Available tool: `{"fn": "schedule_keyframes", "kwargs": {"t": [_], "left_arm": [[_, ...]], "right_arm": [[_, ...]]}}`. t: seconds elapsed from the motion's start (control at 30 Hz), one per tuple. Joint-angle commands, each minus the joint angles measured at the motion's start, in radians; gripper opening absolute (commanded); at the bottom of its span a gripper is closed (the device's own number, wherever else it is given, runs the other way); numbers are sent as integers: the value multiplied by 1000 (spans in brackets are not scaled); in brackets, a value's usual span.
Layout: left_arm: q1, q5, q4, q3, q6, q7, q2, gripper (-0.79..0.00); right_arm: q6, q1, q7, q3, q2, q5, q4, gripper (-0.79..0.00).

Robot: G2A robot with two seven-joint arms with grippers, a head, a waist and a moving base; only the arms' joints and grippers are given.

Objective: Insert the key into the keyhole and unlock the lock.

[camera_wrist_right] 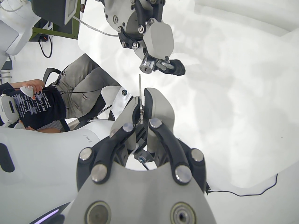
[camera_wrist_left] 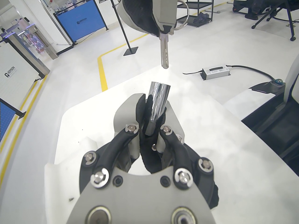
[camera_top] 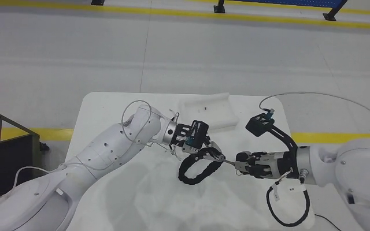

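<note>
My left gripper [camera_wrist_left: 151,108] is shut on the lock [camera_wrist_left: 158,103], a chrome cylinder held above the white table. The lock's black cable loop [camera_top: 193,171] hangs from it down onto the table. In the right wrist view the keyhole face [camera_wrist_right: 146,67] points toward the key [camera_wrist_right: 140,87]. My right gripper [camera_wrist_right: 140,101] is shut on the key's head, with the silver blade sticking out. The blade tip stands a small gap short of the keyhole, roughly in line with it. From the top, the left gripper [camera_top: 209,151] and right gripper [camera_top: 240,163] face each other.
A white foam tray [camera_top: 208,110] lies on the table [camera_top: 115,110] behind the grippers. A key ring [camera_wrist_left: 183,15] hangs beside the right gripper's fingers [camera_wrist_left: 163,1]. A black cable [camera_top: 289,211] loops below the right forearm near the table's front right.
</note>
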State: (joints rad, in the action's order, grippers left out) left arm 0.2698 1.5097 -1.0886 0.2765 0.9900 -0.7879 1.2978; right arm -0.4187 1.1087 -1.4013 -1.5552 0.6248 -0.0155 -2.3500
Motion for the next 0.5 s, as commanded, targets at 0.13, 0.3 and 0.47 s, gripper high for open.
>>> {"fn": "schedule_keyframes", "kwargs": {"t": [0.13, 0.3, 0.47], "left_arm": [[1, 5, 7, 17, 20, 19, 13, -785], [6, 4, 11, 24, 22, 32, 19, -785], [7, -3, 12, 26, 22, 48, 23, -785]], "right_arm": [[-15, -10, 14, 11, -19, -16, 0, -785], [-15, -10, 14, 11, -19, -16, 0, -785], [-12, 7, 41, 15, -19, -14, 8, -785]]}}
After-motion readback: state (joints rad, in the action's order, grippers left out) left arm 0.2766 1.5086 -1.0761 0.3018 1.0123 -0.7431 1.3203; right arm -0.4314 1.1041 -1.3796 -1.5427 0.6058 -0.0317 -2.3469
